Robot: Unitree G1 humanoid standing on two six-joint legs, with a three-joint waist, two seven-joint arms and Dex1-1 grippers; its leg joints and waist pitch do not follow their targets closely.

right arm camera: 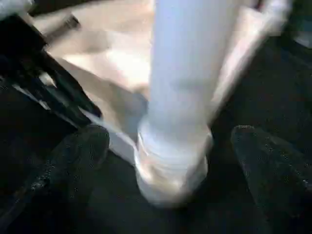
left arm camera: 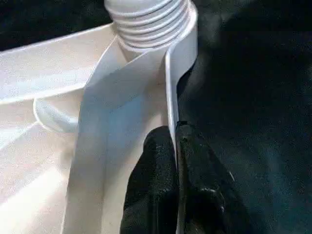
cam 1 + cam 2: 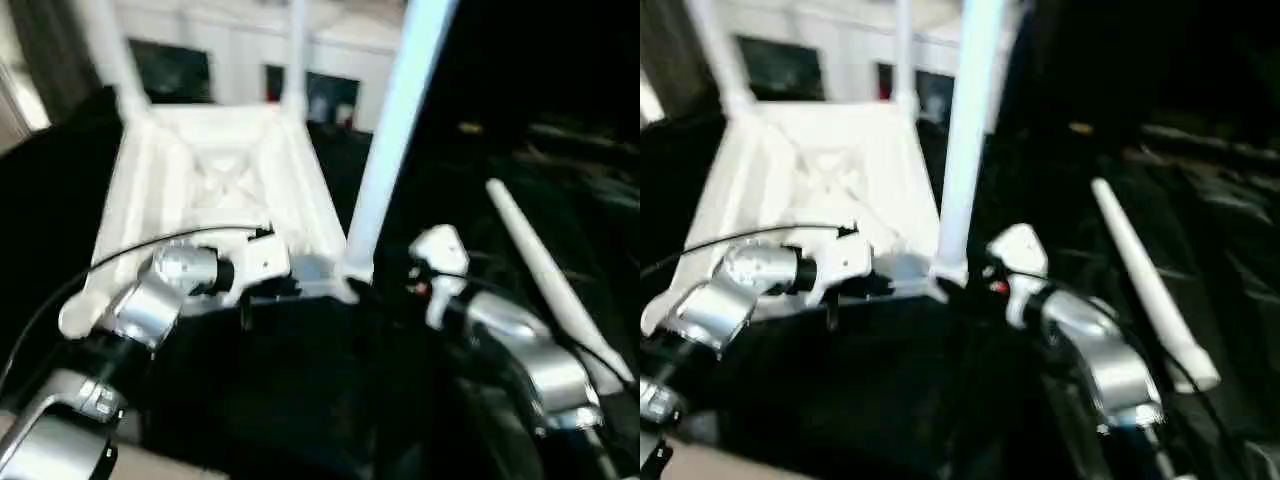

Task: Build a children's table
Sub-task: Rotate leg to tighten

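Both forearms (image 3: 150,305) silver, rounded metal housings. Thin black cable (image 3: 150,243) arcs over left wrist. Right wrist (image 3: 440,262) capped by white housing with small red mark. Left gripper (image 2: 176,180): two matte black fingers, rounded tips. Right gripper (image 1: 170,161): same black, finely textured fingers (image 1: 73,156).

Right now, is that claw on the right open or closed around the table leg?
Open. The right gripper has its fingers spread on either side of the upright leg, with gaps showing.

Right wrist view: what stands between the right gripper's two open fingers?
The threaded base of a white table leg, upright in the tabletop's corner socket; the fingers flank it without touching.
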